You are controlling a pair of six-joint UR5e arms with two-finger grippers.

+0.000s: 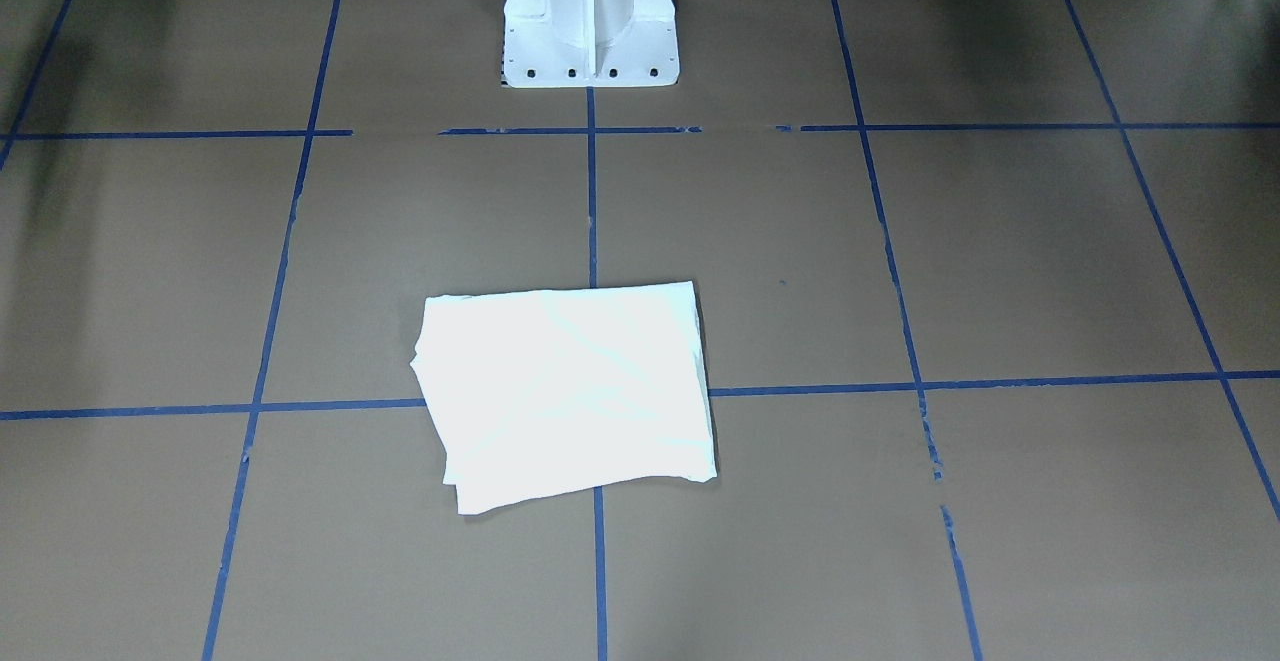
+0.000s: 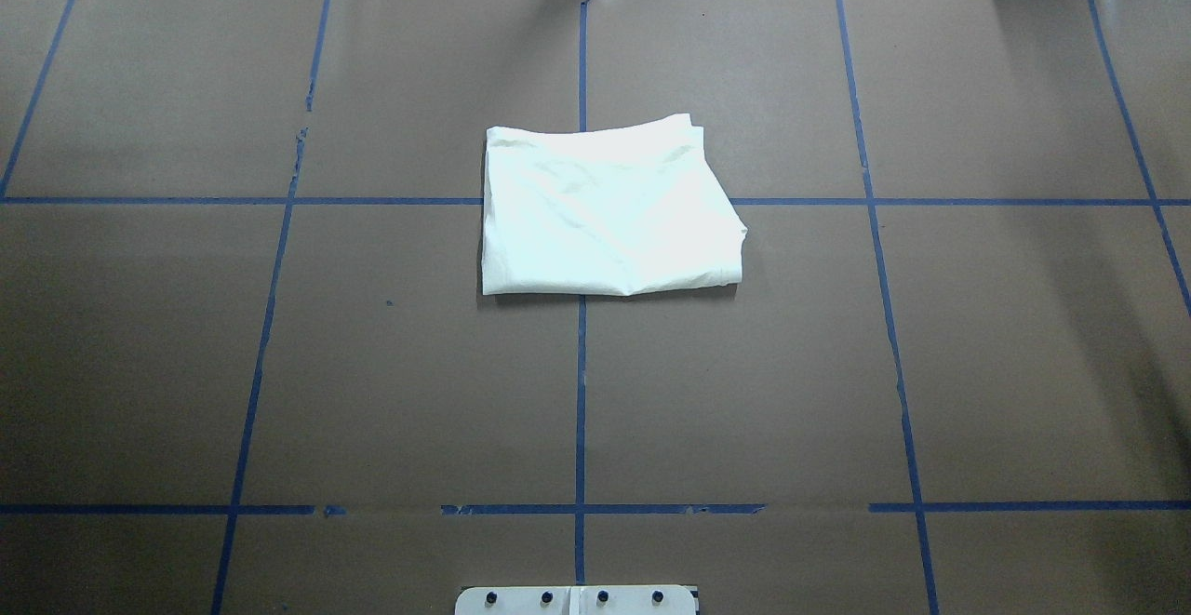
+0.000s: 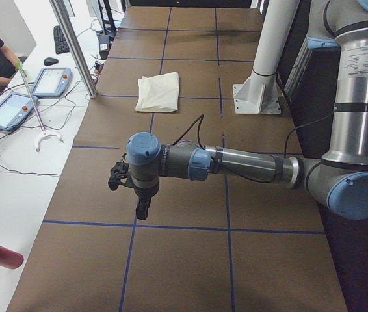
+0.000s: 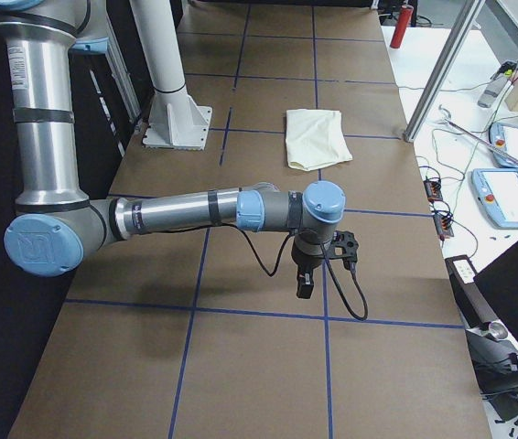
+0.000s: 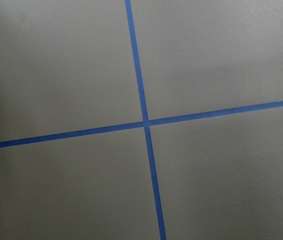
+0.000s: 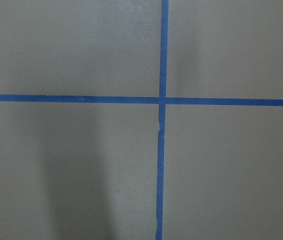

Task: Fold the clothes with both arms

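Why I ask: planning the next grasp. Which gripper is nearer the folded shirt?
Right, probably, only slightly. The left gripper and right gripper hover far out on opposite sides of the shirt, which lies slightly robot's right of the centre tape line.

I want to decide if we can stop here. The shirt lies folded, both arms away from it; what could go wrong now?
1. The folded cream-white cotton shirt is uneven: lower layers stick out at one corner, so a further grasp may catch only some and open it.
2. A black cable loop hangs by the right end effector; passing low, it might drag the shirt.
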